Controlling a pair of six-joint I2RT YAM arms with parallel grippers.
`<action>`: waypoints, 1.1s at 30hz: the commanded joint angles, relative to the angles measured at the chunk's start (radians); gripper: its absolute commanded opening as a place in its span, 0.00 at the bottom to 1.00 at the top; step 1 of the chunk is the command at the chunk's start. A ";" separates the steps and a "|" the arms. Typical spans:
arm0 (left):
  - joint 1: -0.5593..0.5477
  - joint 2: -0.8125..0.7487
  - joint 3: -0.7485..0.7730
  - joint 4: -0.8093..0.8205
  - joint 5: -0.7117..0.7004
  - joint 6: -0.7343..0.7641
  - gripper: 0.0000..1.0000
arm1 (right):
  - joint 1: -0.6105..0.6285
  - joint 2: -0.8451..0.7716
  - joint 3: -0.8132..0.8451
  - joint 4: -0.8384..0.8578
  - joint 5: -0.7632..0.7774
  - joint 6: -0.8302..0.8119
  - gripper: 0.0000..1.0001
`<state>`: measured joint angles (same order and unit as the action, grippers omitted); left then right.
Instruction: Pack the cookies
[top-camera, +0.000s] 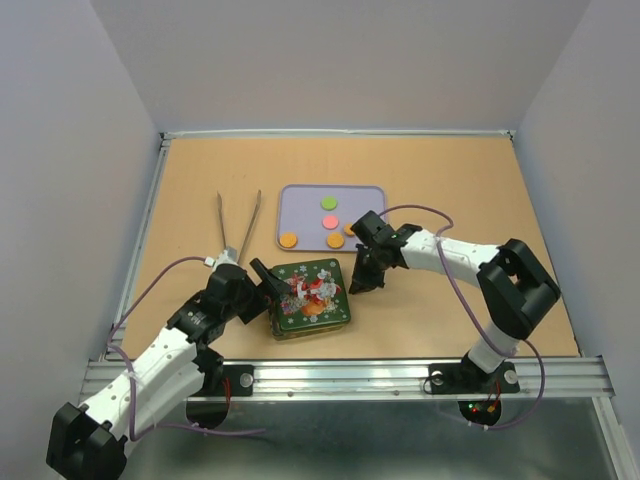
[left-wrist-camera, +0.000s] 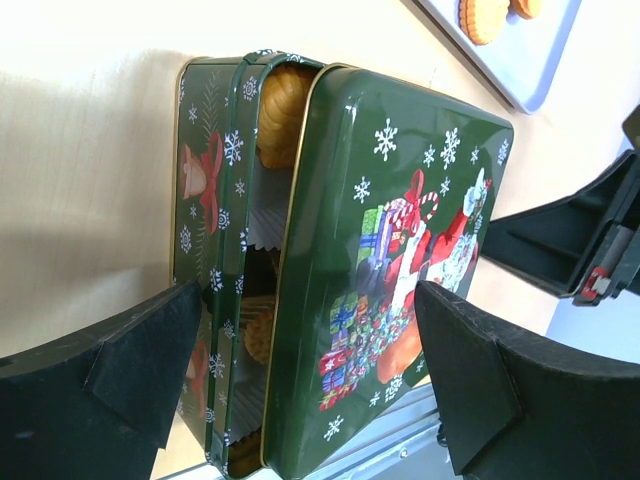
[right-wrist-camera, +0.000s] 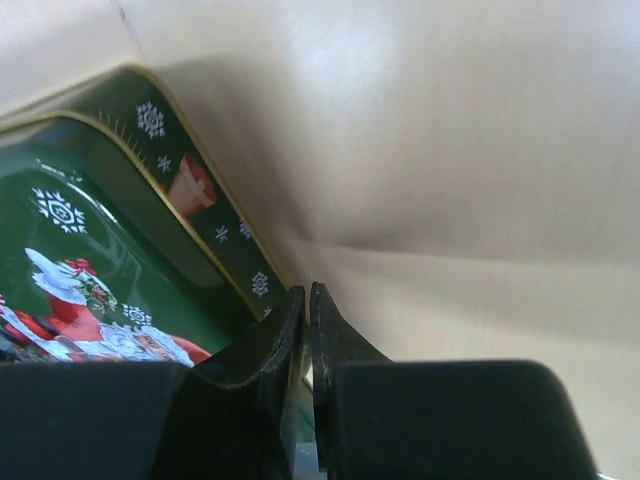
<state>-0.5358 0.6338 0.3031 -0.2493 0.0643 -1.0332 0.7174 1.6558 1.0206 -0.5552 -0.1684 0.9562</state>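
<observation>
Near the front edge of the tan wooden table (top-camera: 450, 180): green square metal Christmas tin (left-wrist-camera: 205, 230), printed metal lid (top-camera: 310, 292) askew on top, ridged orange cookies (left-wrist-camera: 280, 115) in white paper cups (left-wrist-camera: 262, 225) inside. Directly behind the tin, lavender rectangular plastic tray (top-camera: 300, 200) carrying small flat round cookies (top-camera: 329, 221). Behind-left of the tin, metal tongs (top-camera: 238, 222).

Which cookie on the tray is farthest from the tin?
The green cookie, at the far edge of the tray, just beyond the pink one; the orange ones lie along the near edge, closer to the tin.
</observation>
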 joint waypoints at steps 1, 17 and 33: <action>-0.003 0.010 0.028 0.045 0.006 0.025 0.99 | 0.048 0.042 0.094 -0.008 -0.019 0.006 0.12; -0.003 0.041 0.036 0.061 0.016 0.050 0.98 | 0.105 0.110 0.196 -0.031 -0.051 0.000 0.11; -0.003 0.012 0.060 0.024 -0.003 0.045 0.98 | 0.068 0.022 0.206 -0.270 0.259 -0.025 0.69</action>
<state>-0.5354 0.6521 0.3119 -0.2428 0.0578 -0.9920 0.8024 1.7386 1.1660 -0.7364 -0.0311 0.9337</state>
